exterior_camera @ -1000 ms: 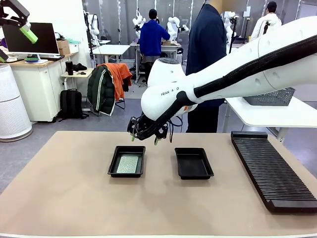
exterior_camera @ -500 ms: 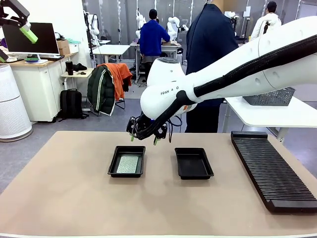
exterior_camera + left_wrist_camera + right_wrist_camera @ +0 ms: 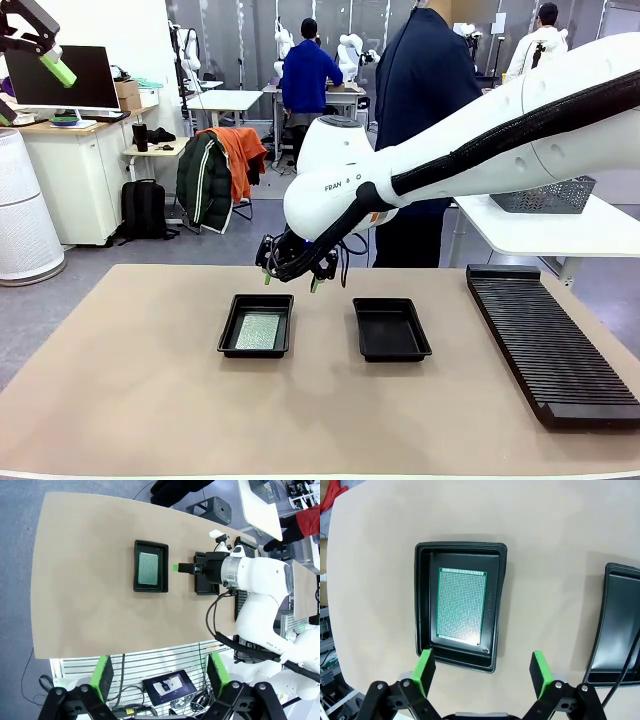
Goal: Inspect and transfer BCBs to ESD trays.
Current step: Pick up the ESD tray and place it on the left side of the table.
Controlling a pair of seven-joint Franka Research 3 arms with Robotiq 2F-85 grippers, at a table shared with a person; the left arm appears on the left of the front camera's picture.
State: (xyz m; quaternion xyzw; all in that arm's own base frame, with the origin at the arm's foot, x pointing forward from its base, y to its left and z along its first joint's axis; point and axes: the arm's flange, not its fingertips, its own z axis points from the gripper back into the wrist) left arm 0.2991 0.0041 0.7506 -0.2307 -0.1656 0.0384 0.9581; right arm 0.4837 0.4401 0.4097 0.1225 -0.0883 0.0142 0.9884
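One board [image 3: 461,605] lay flat in the L tray [image 3: 226,340]; R tray [image 3: 390,330] was bare, so prob. half done. R gripper [image 3: 290,283] hovered over the L tray, jaws apart, empty. L gripper [image 3: 159,675] was high up, jaws apart too.

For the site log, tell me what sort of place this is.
Probably a robotics lab or electronics workroom. Black ESD trays and a slotted rack lie on the work table. A desk with a monitor stands behind, with jackets draped nearby.
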